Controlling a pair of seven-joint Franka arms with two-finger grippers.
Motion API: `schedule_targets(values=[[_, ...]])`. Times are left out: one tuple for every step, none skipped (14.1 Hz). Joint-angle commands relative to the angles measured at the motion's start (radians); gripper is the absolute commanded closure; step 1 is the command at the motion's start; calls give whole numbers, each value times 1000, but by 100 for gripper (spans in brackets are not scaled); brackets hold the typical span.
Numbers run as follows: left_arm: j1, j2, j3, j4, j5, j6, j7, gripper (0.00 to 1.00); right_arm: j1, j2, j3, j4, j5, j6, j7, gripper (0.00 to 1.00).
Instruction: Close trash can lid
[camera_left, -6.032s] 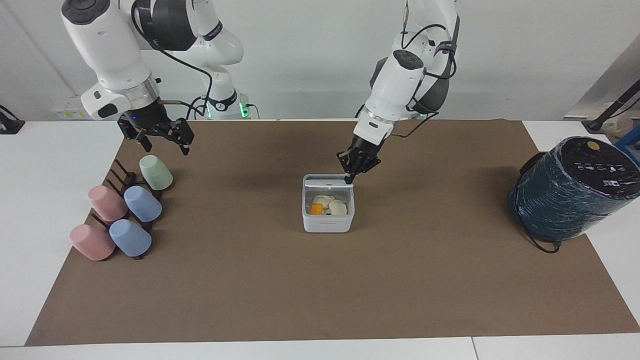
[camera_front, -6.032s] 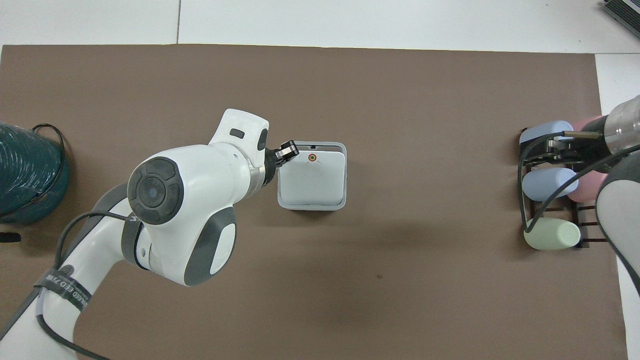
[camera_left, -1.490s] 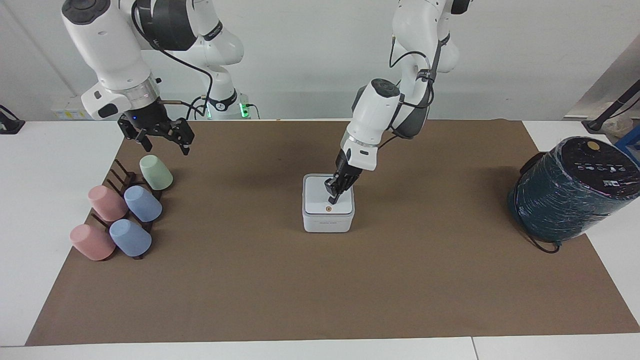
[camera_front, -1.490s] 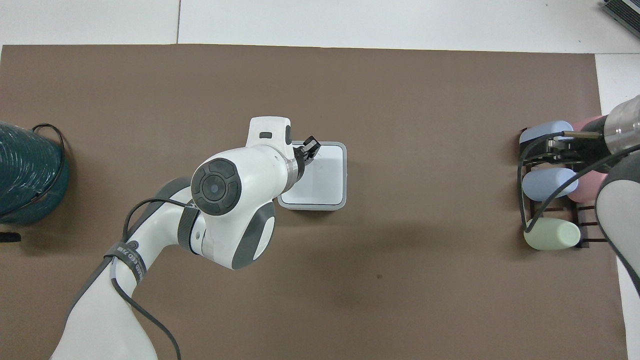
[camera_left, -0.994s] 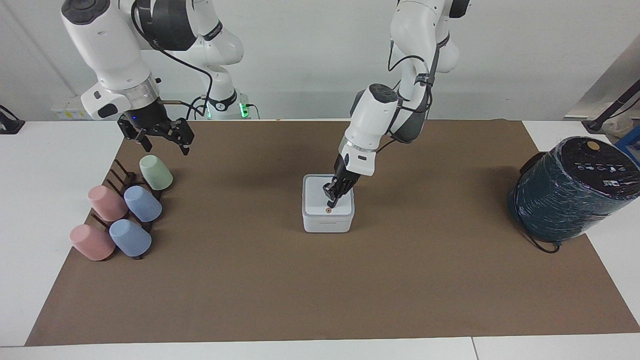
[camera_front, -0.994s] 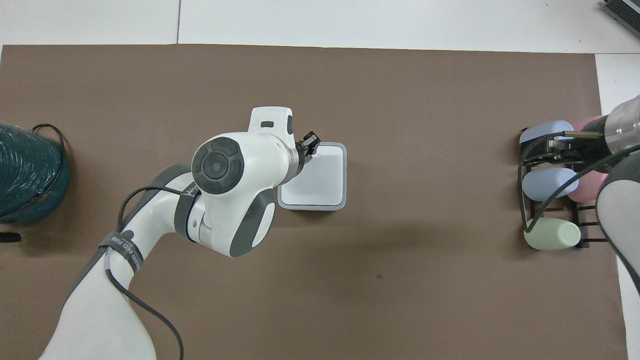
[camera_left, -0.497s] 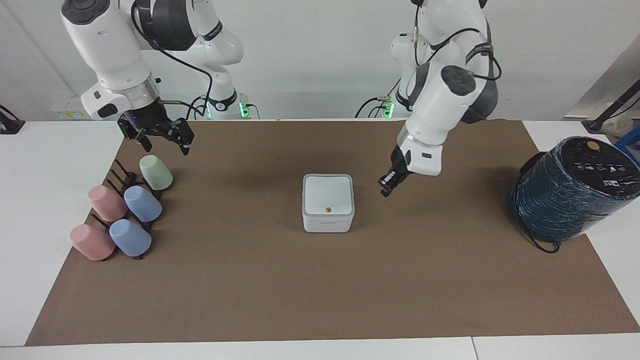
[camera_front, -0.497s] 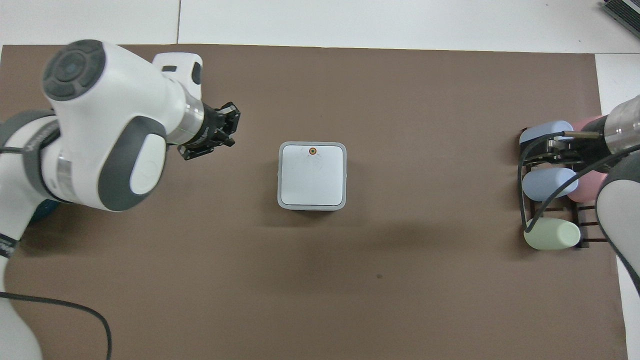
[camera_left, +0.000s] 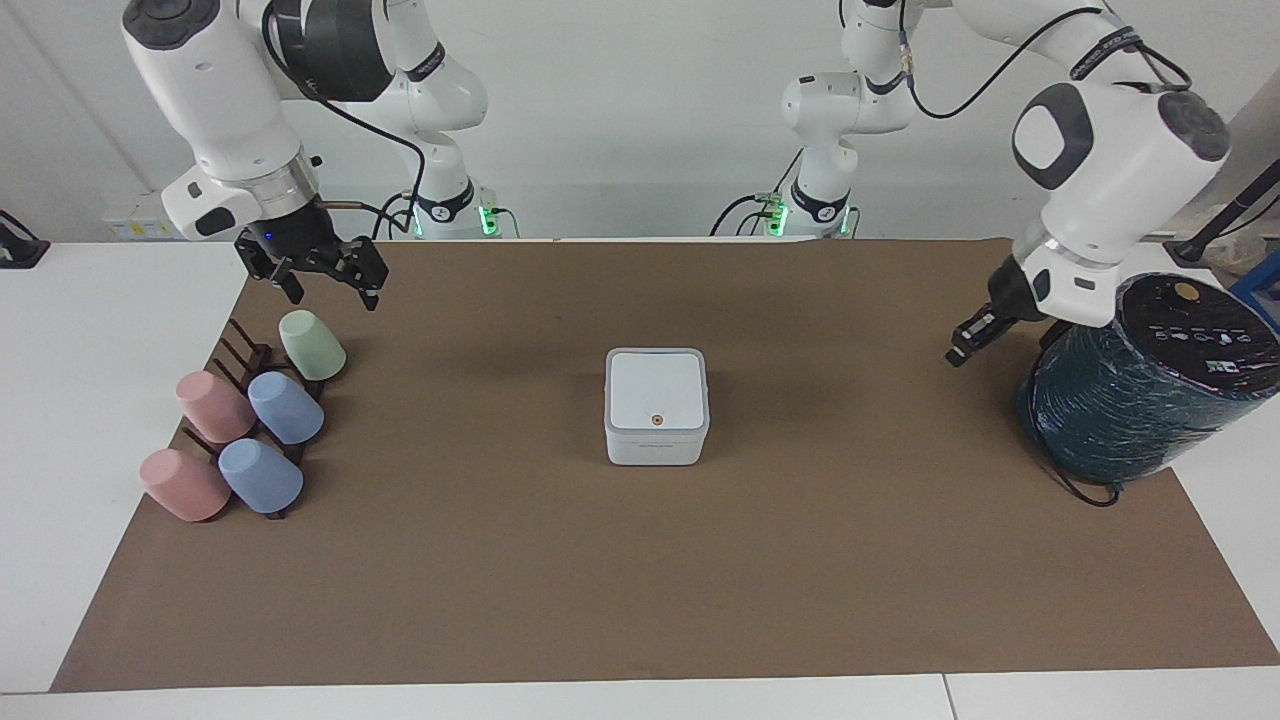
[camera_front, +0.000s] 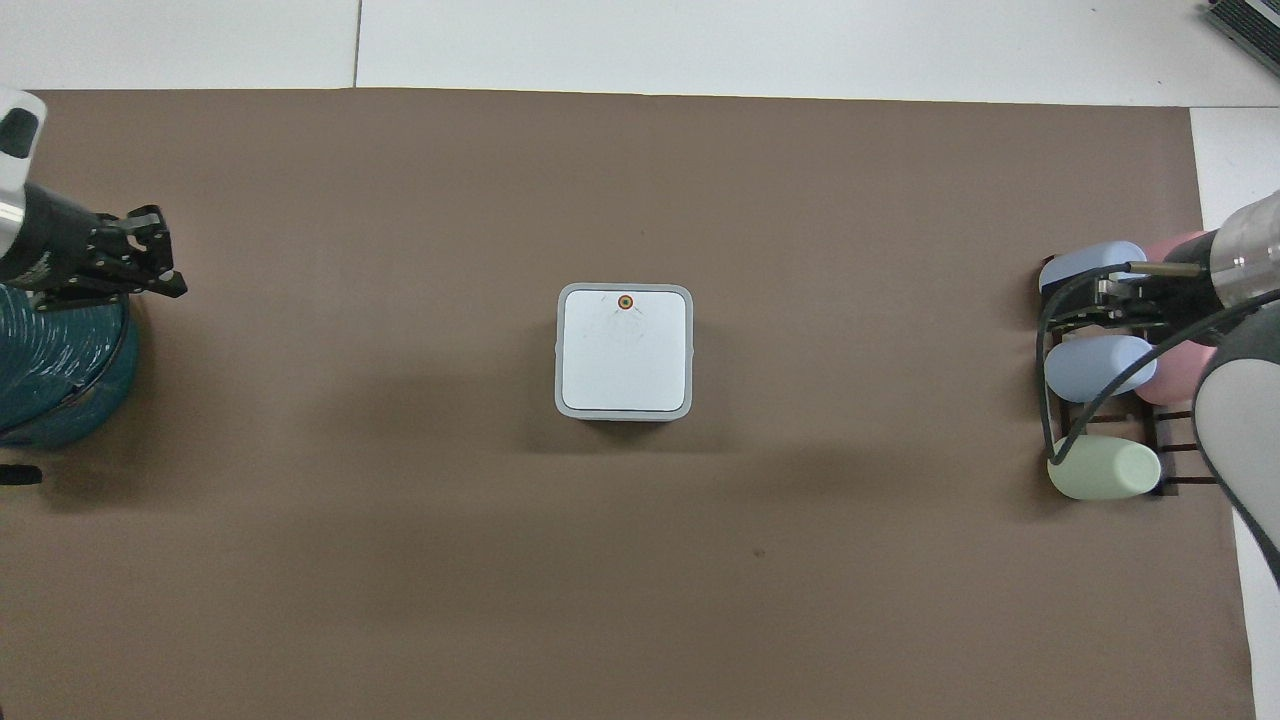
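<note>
The small white trash can (camera_left: 656, 447) stands in the middle of the brown mat. Its white lid (camera_left: 656, 388) lies flat and shut on it, the orange dot facing up; it also shows in the overhead view (camera_front: 625, 355). My left gripper (camera_left: 956, 356) is shut and empty, up in the air over the mat beside the dark teal cylinder, well apart from the trash can; it also shows in the overhead view (camera_front: 160, 262). My right gripper (camera_left: 328, 288) is open and empty and waits above the cup rack, over the blue cups.
A large dark teal wrapped cylinder (camera_left: 1140, 390) stands at the left arm's end of the table. A dark rack with pink, blue and green cups (camera_left: 250, 425) lies at the right arm's end. The brown mat (camera_left: 640, 580) covers the table's middle.
The lid, open six seconds ago, was pressed flat by my left gripper. The left gripper has since lifted off and swung away to beside the teal cylinder. The right arm has not moved.
</note>
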Motion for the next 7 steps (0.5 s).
schedule_targets(values=[[19,-32,-16,-3,83,-45,75,86,-11,-9,4,-9,-3,-8,-11,0],[9,-40,-16,-3,111,-48,76,74,-11,-9,6,-9,-3,-6,-13,0],[6,-41,-18,0,122,-43,75,59,-9,-9,4,-9,-3,-6,-11,0],[3,-52,-19,-2,125,-42,75,44,-9,-9,4,-9,-3,-2,-13,0],[2,-63,-21,-2,125,-39,75,29,-11,-9,4,-9,-3,-6,-13,0],[2,-66,-25,0,132,-34,86,20,-11,-9,4,-9,-3,-8,-13,0],[0,-69,-30,0,145,-30,110,16,-14,-9,4,-9,-3,-8,-13,0]])
